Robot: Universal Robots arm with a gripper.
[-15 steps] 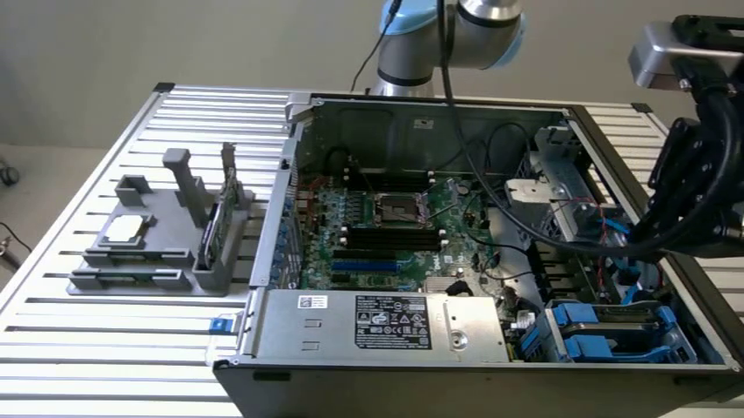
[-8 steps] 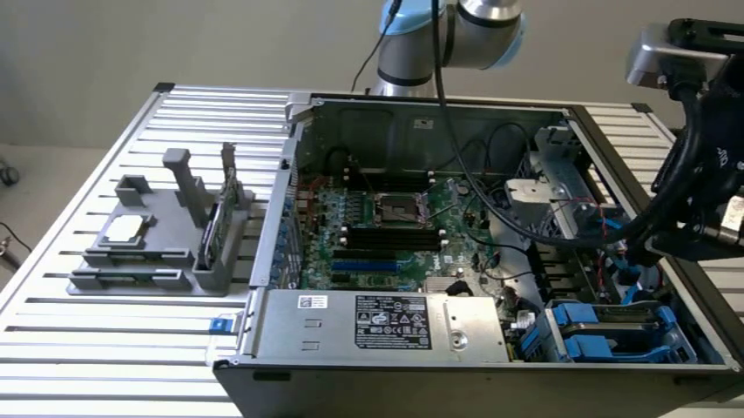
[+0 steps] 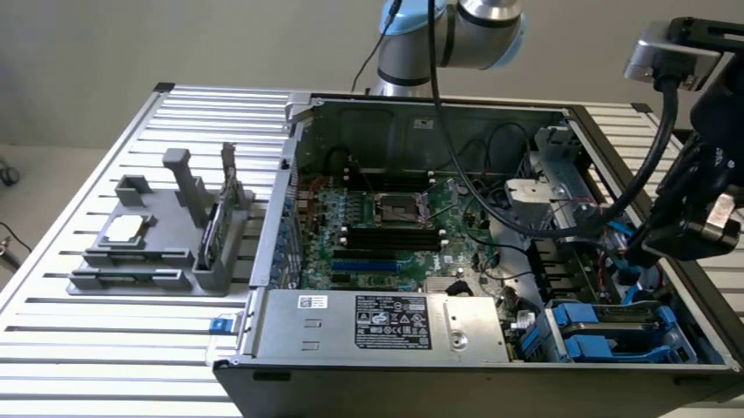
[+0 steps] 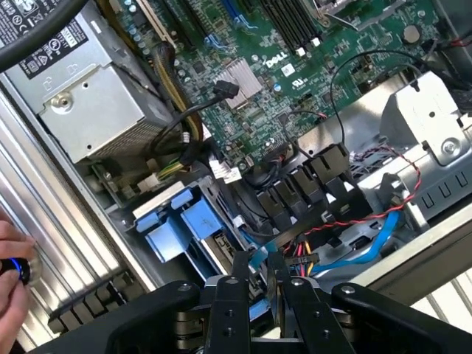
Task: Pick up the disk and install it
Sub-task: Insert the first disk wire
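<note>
a slatted aluminium table [image 3: 104, 348] carries an open black desktop computer case [image 3: 465, 392]. in one corner of the case sits the big grey metal power-supply box with a black-and-white sticker [image 3: 384, 322], and everything below is placed from that box. the green motherboard [image 3: 384, 226] lies just beyond the box, deeper in the case. the black tool [image 3: 695, 235] hangs well apart from the box, toward the exterior view's right, over the case's side wall and above the drive bay. it is almost closed, and i cannot tell whether anything is held in it. the disk [image 3: 598, 324], a flat rectangular silver-grey metal hard drive with blue plastic side rails, appears to lie flat in the bay just beside the box, on the exterior view's right of it and below the tool. i judge the disk stiff and dense for its size, with smooth metal faces that could slip, and sensitive to knocks or a drop. the broad labelled face is a poor place to press. the two long railed edges, taken near their middle, look like the surest hold, since the plastic gives some grip and the weight would hang level.
</note>
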